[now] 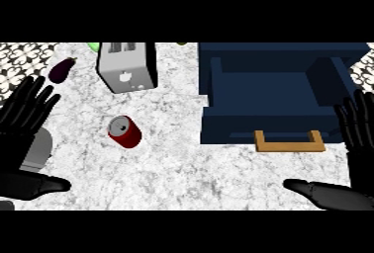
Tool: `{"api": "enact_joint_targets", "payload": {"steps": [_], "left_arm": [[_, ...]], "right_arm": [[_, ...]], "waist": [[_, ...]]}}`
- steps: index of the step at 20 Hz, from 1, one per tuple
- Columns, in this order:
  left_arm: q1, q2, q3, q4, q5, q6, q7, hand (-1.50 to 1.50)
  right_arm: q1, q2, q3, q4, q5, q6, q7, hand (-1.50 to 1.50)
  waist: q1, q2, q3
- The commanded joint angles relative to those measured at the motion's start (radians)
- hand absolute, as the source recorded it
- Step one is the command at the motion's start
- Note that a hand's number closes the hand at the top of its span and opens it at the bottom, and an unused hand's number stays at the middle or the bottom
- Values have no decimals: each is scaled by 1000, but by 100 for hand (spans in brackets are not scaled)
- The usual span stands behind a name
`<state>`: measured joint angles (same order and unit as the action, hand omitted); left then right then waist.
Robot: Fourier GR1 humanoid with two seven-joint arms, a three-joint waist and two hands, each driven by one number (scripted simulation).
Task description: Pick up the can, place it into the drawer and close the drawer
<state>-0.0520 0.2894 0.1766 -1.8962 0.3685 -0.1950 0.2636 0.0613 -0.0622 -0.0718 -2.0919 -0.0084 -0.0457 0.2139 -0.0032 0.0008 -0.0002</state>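
A dark red can (125,131) with a silver top stands on the marble counter, left of centre. To its right is a dark blue drawer (263,89), pulled open, with a tan handle (289,142) on its front. My left hand (23,123) shows at the left edge, fingers straight and pointing up, well left of the can. At the right edge my right hand (356,133) is held the same way, just right of the drawer's front. Neither hand holds anything.
A silver toaster (126,66) stands behind the can. A purple eggplant (62,69) lies at the back left, and a green object (93,46) peeks out beside the toaster. Patterned tiles (22,57) border the counter's back left corner.
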Motion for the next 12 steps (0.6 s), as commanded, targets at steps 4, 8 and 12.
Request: {"api": "enact_joint_targets", "payload": {"steps": [4,8,12], "left_arm": [[-49,-3,31,63,12,-34,33,-150],[-37,-42,3,48,-11,-27,37,-150],[-92,-49,-20,138,-55,-31,26,-150]], "right_arm": [[25,-15,-53,46,-40,41,-37,-150],[54,5,-31,46,-9,45,-85,-150],[-65,-21,-60,70,-17,18,-12,-150]], "waist": [[1,-1,0],[1,-1,0],[2,0,0]]}}
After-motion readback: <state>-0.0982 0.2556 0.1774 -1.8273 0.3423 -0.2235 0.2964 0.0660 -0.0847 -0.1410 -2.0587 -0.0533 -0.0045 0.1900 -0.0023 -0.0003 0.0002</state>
